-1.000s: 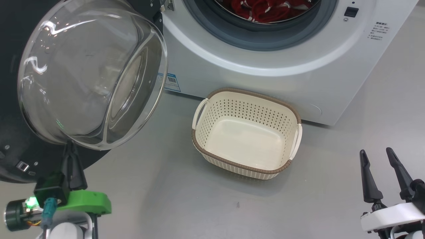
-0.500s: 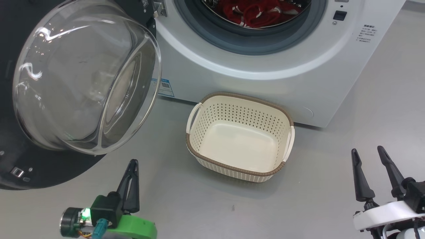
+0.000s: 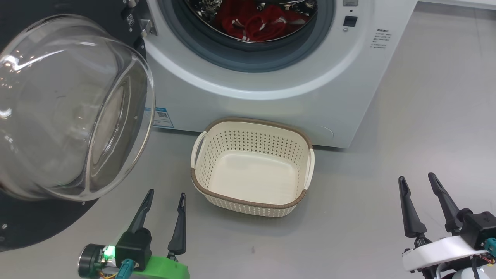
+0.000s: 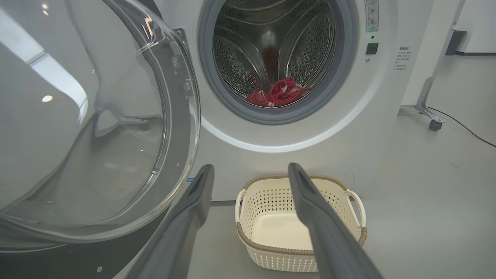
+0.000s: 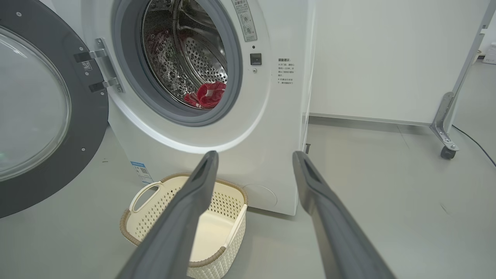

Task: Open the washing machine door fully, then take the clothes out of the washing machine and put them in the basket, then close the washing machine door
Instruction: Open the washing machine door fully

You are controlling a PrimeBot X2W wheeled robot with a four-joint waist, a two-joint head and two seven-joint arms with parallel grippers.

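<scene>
Grey polished floor before a white washing machine, door swung wide to the left, glass bowl bulging outward. Red clothes bunched low at the front of the steel drum; basket empty on the floor just below the opening. Near the door's lower edge, left gripper, fingers apart, holding nothing; well off to the right, right gripper, likewise spread and empty. Likely light, limp, prone to snag on the seal — best pinched at a raised fold atop the heap. From the head, drum cropped at the frame's top; from the left wrist, straight in — small heap on the drum's bottom. From the right wrist, door hinges and a wheeled stand leg.
</scene>
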